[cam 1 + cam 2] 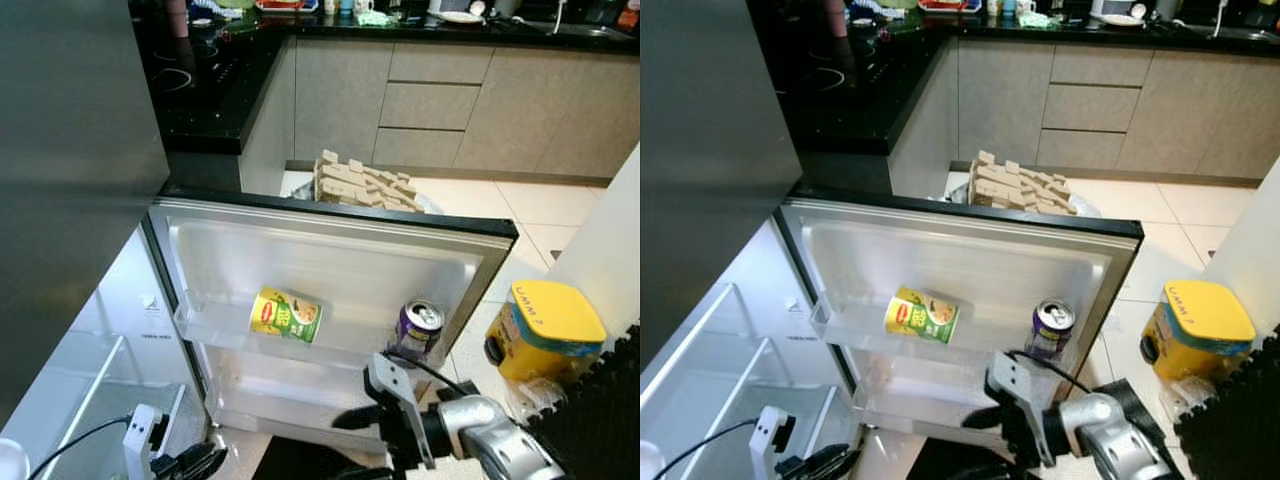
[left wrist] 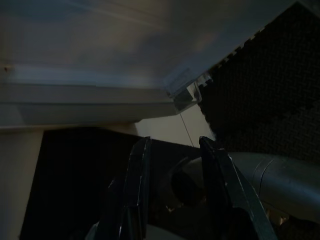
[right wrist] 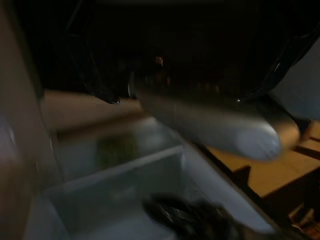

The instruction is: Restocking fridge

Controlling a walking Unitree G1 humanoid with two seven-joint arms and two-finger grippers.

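fridge door point(image 1: 330, 235) hangs open in front, its shelf point(image 1: 215, 335) holding a tipped can point(image 1: 286, 314) on the left and an upright can point(image 1: 418, 330) on the right. tub point(image 1: 545, 330) sits on the floor right of the door, block stack point(image 1: 365, 184) behind it, counter point(image 1: 215, 95) back left.

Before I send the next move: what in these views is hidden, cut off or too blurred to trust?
- Right end effector, eye views: lower finger runs off the bottom edge; open or shut unclear.
- Right wrist view: dark and motion-blurred.
- Lower door shelf, eye views: right part hidden by the right arm.
- Purple can: label too small to read.
- Left end effector, left wrist view: fingers apart, surroundings dim.
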